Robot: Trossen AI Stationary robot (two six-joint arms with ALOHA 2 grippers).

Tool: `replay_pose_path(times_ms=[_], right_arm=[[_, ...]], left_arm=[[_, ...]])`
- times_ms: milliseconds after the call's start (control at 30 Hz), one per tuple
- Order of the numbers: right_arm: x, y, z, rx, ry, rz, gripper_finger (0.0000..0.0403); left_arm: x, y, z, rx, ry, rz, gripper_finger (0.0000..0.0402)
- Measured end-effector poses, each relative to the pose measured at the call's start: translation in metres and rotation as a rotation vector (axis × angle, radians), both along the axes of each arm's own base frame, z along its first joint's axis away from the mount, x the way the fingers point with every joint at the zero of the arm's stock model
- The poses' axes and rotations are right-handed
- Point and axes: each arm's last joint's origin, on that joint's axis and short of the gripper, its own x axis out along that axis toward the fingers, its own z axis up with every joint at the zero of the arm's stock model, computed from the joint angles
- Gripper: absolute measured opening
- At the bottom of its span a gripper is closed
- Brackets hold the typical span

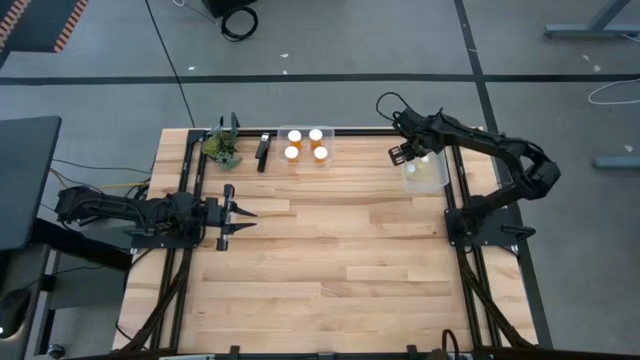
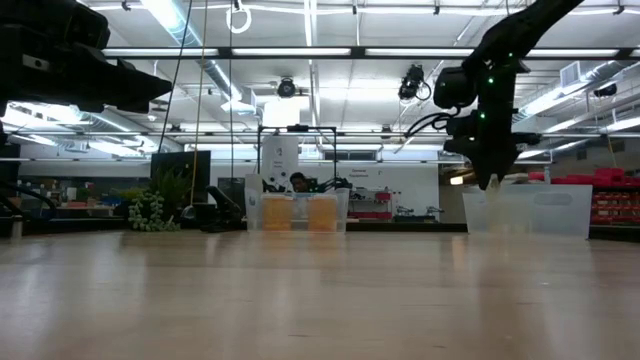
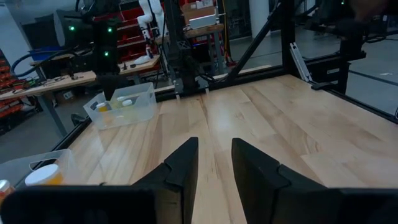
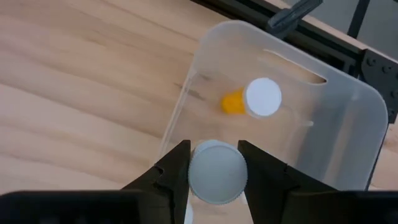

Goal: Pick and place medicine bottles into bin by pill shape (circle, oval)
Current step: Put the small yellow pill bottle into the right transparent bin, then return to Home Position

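With the right gripper clamped on a white-capped medicine bottle above the inside of the clear bin, releasing here risks the bottle striking the wall and landing outside; the left gripper, narrowly parted and empty, waits at the table's left side.

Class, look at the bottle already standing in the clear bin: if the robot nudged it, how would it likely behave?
The bottle stands upright in the clear bin, so it would probably slide or tip over. It looks small and plastic, likely light. The bin's walls should stop it.
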Motion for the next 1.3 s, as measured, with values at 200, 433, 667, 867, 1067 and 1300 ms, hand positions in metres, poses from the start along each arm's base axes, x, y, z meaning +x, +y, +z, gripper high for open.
replay_pose_path(times_ms=[200, 433, 667, 867, 1067, 1300], right_arm=[[0.003, -0.012, -0.013, 0.035, -0.002, 0.003, 0.0134], [0.006, -0.019, -0.030, 0.084, 0.037, -0.004, 0.0134], [0.005, -0.021, -0.032, 0.090, 0.038, -0.019, 0.0134], [0.005, -0.021, -0.032, 0.088, 0.036, -0.022, 0.0148], [0.005, -0.021, -0.032, 0.089, 0.040, -0.012, 0.0170], [0.003, -0.018, -0.024, 0.065, 0.030, 0.006, 0.0174]], left_arm=[[0.000, 0.000, 0.000, 0.000, 0.000, 0.000, 0.0104], [0.000, 0.000, 0.000, 0.000, 0.000, 0.000, 0.0107], [0.000, 0.000, 0.000, 0.000, 0.000, 0.000, 0.0103], [0.000, 0.000, 0.000, 0.000, 0.000, 0.000, 0.0106], [0.000, 0.000, 0.000, 0.000, 0.000, 0.000, 0.0104], [0.000, 0.000, 0.000, 0.000, 0.000, 0.000, 0.0106]])
